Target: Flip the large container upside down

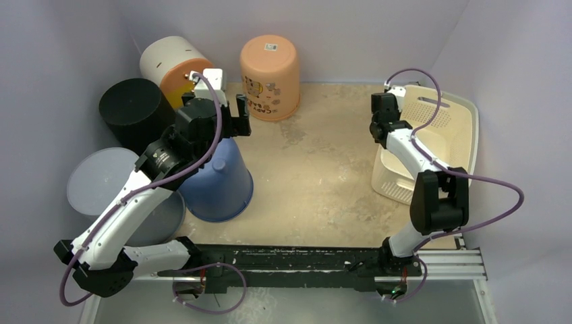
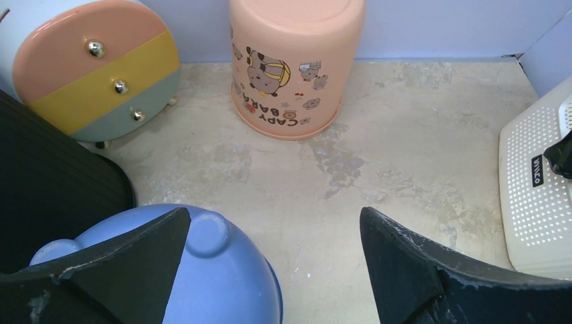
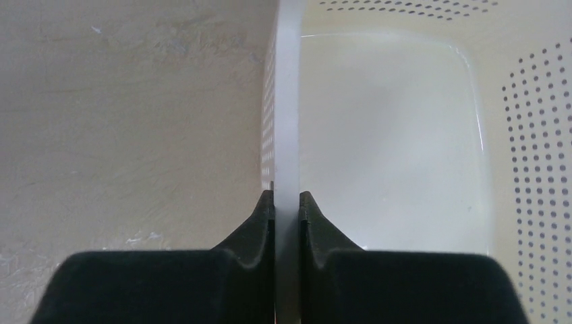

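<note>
The large container is a cream perforated basket [image 1: 438, 115] at the right of the table, its opening facing up. My right gripper [image 1: 393, 94] is shut on the basket's left rim [image 3: 289, 101]. In the right wrist view its jaws [image 3: 287, 199] pinch the thin rim, one finger outside and one inside. My left gripper [image 1: 219, 111] is open and empty, hovering above an upside-down blue bucket [image 1: 219, 182]. In the left wrist view the gripper [image 2: 274, 210] stands wide apart over bare table and the bucket's base [image 2: 202, 270]. The basket's edge shows there too [image 2: 533, 196].
An upside-down peach bucket [image 1: 270, 74] stands at the back [image 2: 293, 61]. A round drawer box [image 1: 168, 64] lies on its side at the back left [image 2: 101, 74]. A black bin [image 1: 135, 108] and a grey bucket [image 1: 108, 189] crowd the left.
</note>
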Motion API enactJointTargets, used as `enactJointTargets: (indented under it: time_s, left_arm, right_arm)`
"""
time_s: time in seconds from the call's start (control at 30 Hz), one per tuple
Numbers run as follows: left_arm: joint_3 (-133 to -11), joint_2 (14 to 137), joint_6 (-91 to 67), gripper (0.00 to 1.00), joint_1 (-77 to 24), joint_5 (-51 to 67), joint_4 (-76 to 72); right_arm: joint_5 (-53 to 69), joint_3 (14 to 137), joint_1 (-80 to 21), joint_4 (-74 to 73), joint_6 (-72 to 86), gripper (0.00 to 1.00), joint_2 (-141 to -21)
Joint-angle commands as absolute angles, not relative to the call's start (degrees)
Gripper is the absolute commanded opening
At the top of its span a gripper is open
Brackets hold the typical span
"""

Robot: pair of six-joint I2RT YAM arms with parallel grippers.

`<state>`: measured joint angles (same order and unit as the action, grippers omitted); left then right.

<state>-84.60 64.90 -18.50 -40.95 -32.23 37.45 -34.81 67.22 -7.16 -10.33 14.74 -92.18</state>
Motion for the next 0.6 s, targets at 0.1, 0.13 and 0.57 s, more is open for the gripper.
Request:
enactJointTargets:
  time_s: [0.1, 0.13, 0.57]
  left_arm:
    - [-84.85, 62.18, -19.21, 0.93, -41.12, -34.51, 36.29]
    - [-85.01, 62.02, -19.20, 0.93, -41.13, -34.68, 36.46]
    - [-88.30, 61.78, -19.14, 0.93, -41.13, -35.06, 37.86]
  right_arm:
    - [-27.13, 67.92, -7.30, -8.13, 16.00, 0.00, -91.59]
    - [-24.74, 67.87, -7.30, -6.70, 15.62, 0.00, -90.08]
    - [-1.77, 73.25, -12.71, -1.06, 26.93, 0.00, -70.25]
